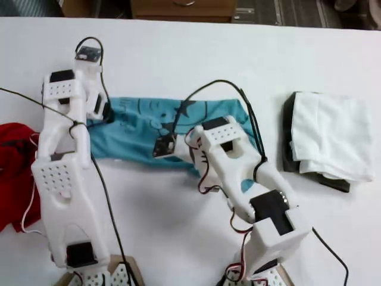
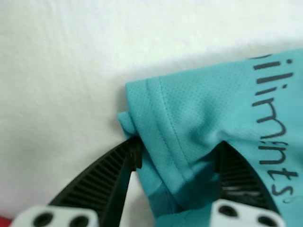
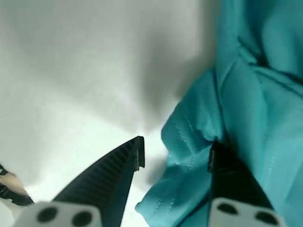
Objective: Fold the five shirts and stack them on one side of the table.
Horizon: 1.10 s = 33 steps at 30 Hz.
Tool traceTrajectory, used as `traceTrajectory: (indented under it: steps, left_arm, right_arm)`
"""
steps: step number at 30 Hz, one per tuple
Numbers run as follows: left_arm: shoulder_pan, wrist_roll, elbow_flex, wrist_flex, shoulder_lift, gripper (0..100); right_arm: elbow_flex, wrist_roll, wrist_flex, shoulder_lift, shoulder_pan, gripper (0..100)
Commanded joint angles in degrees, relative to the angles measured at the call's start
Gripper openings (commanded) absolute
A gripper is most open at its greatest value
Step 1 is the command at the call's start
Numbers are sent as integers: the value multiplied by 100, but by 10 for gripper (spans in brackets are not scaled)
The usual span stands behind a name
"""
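**Q:** Which colours are recorded for the shirts?

**A:** The teal shirt at the table's centre is printed with dark lettering and a star, and its hem is stitched in matching teal. A red shirt is noted at the left edge. Near the right edge, a white shirt is seen over a dark shirt.

**Q:** And the hardware?

**A:** The table is white. The left arm and right arm are shelled in white with black motor blocks. Black ribbed fingers are fitted to the left gripper and the right gripper.
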Motion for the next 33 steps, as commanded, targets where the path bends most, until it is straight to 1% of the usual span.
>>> traceTrajectory:
  steps: [1,3,6,7,9,13,16,22,33]
  left_arm:
    - [9,0,-127,-255,18,264]
    - [9,-88,-127,-246,18,264]
    - [9,-97,-127,-246,18,264]
    - [9,-97,-127,-246,18,264]
    - [18,-97,-127,-246,18,264]
    - [18,-105,-127,-246,18,264]
    - [18,-105,-127,-246,18,264]
    - [18,-105,-127,-246,18,264]
    - [18,-105,-127,-255,18,264]
  right_arm:
    - [-35,-35,-365,224,66,234]
    - [-44,-26,-435,233,119,180]
    - [-246,-18,-409,251,303,30]
    - [-325,-26,-400,251,382,8]
    - [-440,-26,-356,215,558,29]
    - [-897,-9,48,215,804,20]
    - [-1415,0,532,207,866,20]
    - [-2602,440,1710,207,822,20]
    - [-4229,448,1798,268,778,20]
